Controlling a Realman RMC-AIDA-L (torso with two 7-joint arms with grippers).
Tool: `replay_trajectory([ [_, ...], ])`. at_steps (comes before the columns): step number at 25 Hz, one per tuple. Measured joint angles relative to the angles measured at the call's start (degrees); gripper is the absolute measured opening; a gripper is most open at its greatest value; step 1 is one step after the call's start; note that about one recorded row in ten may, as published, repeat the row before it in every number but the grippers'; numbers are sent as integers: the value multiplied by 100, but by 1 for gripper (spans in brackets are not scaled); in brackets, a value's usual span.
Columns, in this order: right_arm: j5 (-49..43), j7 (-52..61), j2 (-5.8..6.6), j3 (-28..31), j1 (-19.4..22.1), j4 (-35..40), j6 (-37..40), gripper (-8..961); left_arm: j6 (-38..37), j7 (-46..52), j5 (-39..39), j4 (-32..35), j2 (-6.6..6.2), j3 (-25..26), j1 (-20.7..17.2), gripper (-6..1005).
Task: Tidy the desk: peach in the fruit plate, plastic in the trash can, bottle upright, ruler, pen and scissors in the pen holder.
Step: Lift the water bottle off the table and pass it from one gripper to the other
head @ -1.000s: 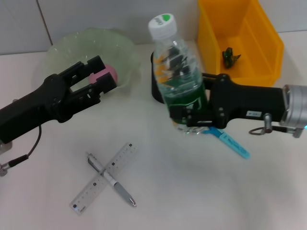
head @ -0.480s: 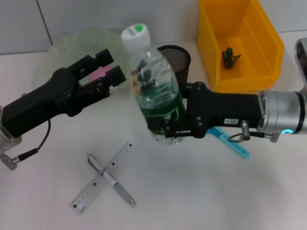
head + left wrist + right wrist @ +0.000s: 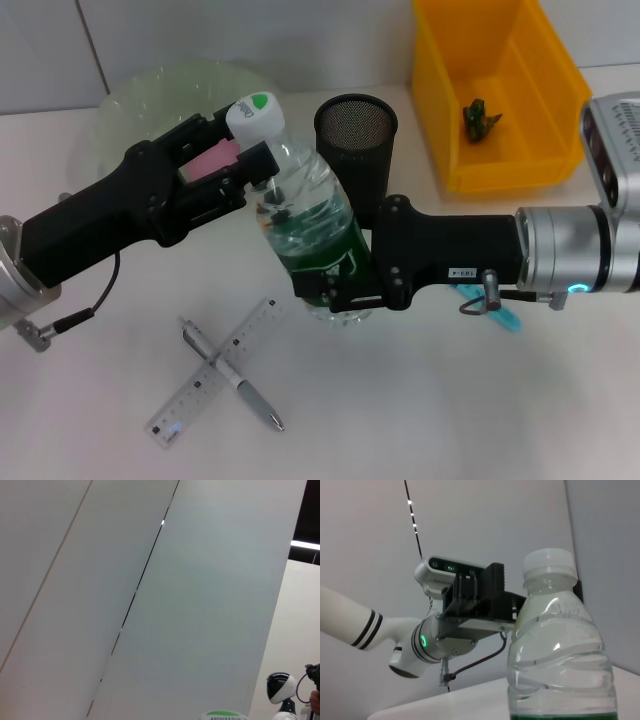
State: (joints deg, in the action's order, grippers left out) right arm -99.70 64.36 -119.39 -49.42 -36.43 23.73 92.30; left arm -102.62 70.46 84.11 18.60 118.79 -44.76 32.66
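My right gripper [image 3: 338, 290] is shut on the lower part of a clear water bottle [image 3: 312, 215] with a green label. It holds the bottle tilted, with the white cap [image 3: 252, 112] toward the left. My left gripper [image 3: 240, 145] is open, its black fingers [image 3: 210, 160] right beside the bottle's neck and cap. The bottle [image 3: 560, 650] fills the right wrist view, with the left gripper [image 3: 480, 597] behind it. A clear ruler [image 3: 215, 370] and a silver pen [image 3: 232, 375] lie crossed at the front left. The scissors' blue handle [image 3: 495, 308] shows under my right arm. The pink peach partly shows in the plate, behind my left gripper.
A black mesh pen holder [image 3: 357, 140] stands just behind the bottle. A pale green glass plate [image 3: 150, 95] is at the back left, partly behind my left arm. A yellow bin [image 3: 520, 150] at the back right holds a small green scrap [image 3: 480, 118].
My right gripper has carried the bottle left and down, tilting it further. My left gripper has moved right from over the plate to the bottle's cap.
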Motion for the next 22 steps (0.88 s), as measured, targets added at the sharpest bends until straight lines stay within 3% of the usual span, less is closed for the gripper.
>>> replay_trajectory([
  [22, -19, -3, -14, -74, -136, -158, -67, 794, 6, -269, 33, -148, 4, -77, 48, 795],
])
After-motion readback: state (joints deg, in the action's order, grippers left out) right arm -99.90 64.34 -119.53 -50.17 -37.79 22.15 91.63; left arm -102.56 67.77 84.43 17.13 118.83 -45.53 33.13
